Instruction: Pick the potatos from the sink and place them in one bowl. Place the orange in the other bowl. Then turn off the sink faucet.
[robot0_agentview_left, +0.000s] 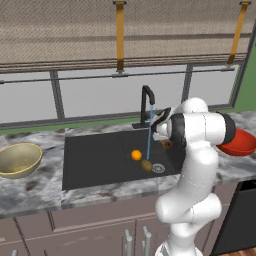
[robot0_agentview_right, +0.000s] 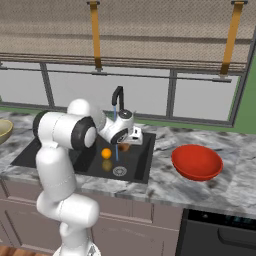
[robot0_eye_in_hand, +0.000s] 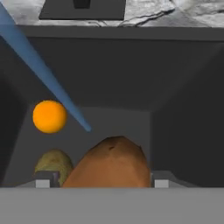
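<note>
The gripper (robot0_eye_in_hand: 99, 181) is spread wide with the reddish-brown potato (robot0_eye_in_hand: 109, 162) sitting between its tips, above the sink (robot0_agentview_left: 95, 160) floor. The potato's long side points away from the hand. The red bowl (robot0_agentview_right: 197, 162) waits beside the sink.

Grey marbled counter (robot0_agentview_left: 30, 195) (wide windows (robot0_agentview_right: 205, 97) behind), brownish cabinets (robot0_agentview_left: 90, 227) below.

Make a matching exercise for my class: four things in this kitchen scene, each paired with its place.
1 orange
2 red bowl
3 tan-yellow bowl
4 reddish-brown potato

A between the gripper fingers
B counter left of the sink
C sink floor, near the water stream
D counter right of the sink

Pairs: 1-C, 2-D, 3-B, 4-A
</note>
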